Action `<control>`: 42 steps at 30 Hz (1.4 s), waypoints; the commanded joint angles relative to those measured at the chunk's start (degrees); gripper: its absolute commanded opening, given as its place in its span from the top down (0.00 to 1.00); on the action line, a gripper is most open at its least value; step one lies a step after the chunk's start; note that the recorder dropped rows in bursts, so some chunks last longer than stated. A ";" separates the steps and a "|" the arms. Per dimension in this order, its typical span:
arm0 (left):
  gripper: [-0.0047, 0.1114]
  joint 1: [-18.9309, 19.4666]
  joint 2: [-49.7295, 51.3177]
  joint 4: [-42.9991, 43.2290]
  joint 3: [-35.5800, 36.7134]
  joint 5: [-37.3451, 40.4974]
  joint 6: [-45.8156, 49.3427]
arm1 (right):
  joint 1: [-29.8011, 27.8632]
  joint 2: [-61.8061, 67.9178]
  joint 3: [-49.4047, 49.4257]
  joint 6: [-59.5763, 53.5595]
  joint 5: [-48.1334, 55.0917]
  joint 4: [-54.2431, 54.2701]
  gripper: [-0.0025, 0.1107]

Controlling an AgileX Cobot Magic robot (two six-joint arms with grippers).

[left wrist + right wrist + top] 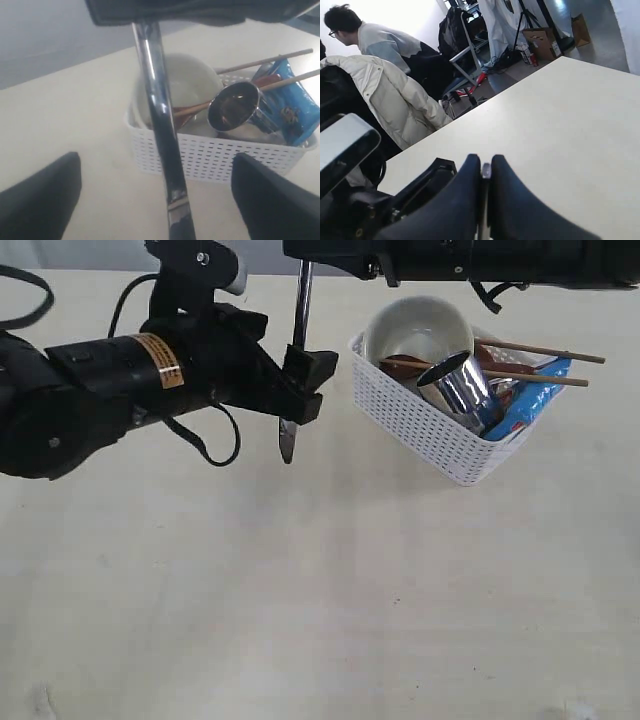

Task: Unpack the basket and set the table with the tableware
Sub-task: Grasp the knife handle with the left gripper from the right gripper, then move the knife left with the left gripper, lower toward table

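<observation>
A steel knife (296, 350) hangs upright over the table (320, 590), just left of the white basket (420, 425). My right gripper (482, 167) is shut on its upper end, reaching in from the top right (303, 262). My left gripper (306, 385) stands open around the knife's lower part. In the left wrist view its fingers (45, 200) stand wide apart on either side of the knife (160, 120), not touching it. The basket (220, 157) holds a white bowl (410, 325), a steel cup (460, 385), two chopsticks (540, 350) and a reddish-brown spoon (405, 365).
A blue crisp packet (535, 400) lies in the basket's right end. Beyond the table's far edge are a seated person (375, 40), a pale coat (395, 100) on a chair and other room clutter.
</observation>
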 commanded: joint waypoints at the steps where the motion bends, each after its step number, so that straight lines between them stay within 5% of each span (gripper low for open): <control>1: 0.31 -0.36 2.46 0.23 -0.04 -9.05 0.21 | -0.14 -0.36 -0.22 0.08 0.61 1.09 0.98; 9: 0.41 -0.36 2.87 -1.79 -0.16 -12.13 0.21 | -0.14 -0.36 -0.22 0.08 0.61 1.09 0.98; 19: 0.95 -0.36 3.10 -3.36 -0.16 -12.13 -2.47 | -0.14 -0.36 -0.22 0.77 0.62 1.09 0.98; 42: 0.96 -0.36 3.10 -2.40 -0.16 -11.26 -2.35 | -0.14 -0.36 -0.22 0.80 3.63 1.09 0.96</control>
